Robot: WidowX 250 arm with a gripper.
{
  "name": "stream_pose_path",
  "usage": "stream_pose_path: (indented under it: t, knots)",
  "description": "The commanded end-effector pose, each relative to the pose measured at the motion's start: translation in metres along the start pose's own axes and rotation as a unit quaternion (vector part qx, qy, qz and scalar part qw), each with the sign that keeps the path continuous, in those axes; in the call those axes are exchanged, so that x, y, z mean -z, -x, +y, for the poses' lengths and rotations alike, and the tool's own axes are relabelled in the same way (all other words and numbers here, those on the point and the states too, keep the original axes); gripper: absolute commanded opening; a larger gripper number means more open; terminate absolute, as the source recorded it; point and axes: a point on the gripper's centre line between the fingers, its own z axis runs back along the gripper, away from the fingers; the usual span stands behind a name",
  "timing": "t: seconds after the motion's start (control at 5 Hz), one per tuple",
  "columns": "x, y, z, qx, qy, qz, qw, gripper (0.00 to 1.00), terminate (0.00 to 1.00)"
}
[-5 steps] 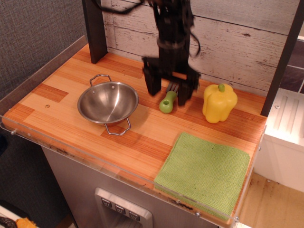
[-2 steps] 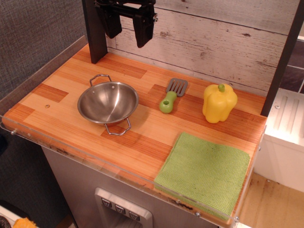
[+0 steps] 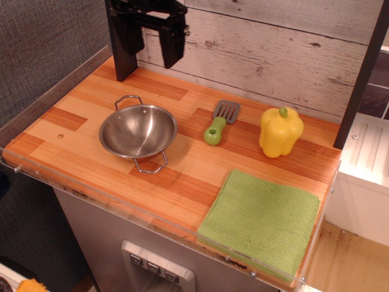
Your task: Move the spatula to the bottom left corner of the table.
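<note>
The spatula (image 3: pixel 219 121) lies flat on the wooden table (image 3: pixel 79 131) toward the back middle, grey slotted blade away from me, lime-green handle toward me. My gripper (image 3: pixel 150 45) hangs high at the back left, above the table and well left of the spatula. Its two black fingers (image 3: pixel 172 42) stand wide apart with nothing between them. It is open and empty.
A steel bowl (image 3: pixel 138 129) with wire handles sits left of the spatula. A yellow toy pepper (image 3: pixel 280 131) stands to its right. A green woven cloth (image 3: pixel 261 219) covers the front right corner. A dark post (image 3: pixel 119 48) stands at the back left.
A second ago the gripper was down around the spatula. It has risen and swung to the back left, empty. The spatula lies in the same place.
</note>
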Motion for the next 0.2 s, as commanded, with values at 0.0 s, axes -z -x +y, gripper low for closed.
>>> stream_pose_path:
  t: [0.0]
  knots:
    - [-0.0231, 0.008, 0.0011, -0.001, -0.01, -0.026, 0.9996, 1.0, 1.0]
